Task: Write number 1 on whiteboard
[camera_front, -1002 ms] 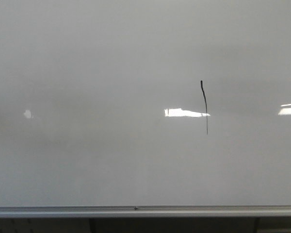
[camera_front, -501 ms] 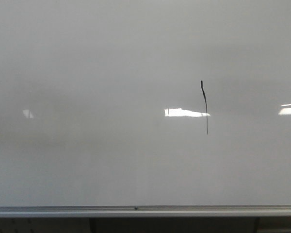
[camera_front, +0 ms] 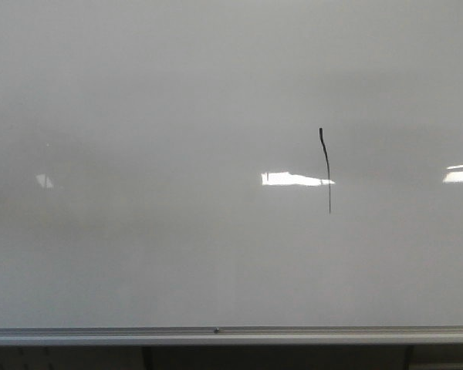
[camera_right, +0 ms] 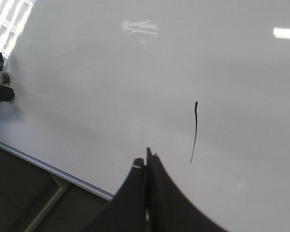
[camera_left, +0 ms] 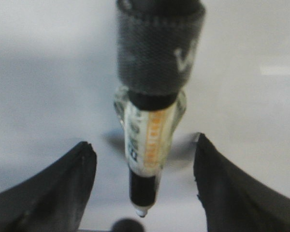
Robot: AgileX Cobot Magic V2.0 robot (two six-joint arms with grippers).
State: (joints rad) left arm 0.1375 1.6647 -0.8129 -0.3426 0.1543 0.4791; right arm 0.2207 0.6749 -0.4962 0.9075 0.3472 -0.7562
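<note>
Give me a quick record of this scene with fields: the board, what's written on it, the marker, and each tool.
surface: whiteboard, glossy, silver rail along its bottom edge
mark: number 1, thin black near-vertical stroke, thicker at top
reflections: bright white patches beside the stroke
marker: marker strapped on the left arm, tip pointing between the fingers
left tool: left tool open, fingers apart on either side of the marker
right tool: right tool shut, holding nothing, facing the board near the stroke

left hand (camera_left: 142,179): fingers spread apart | right hand (camera_right: 147,157): fingers pressed together, holding nothing
</note>
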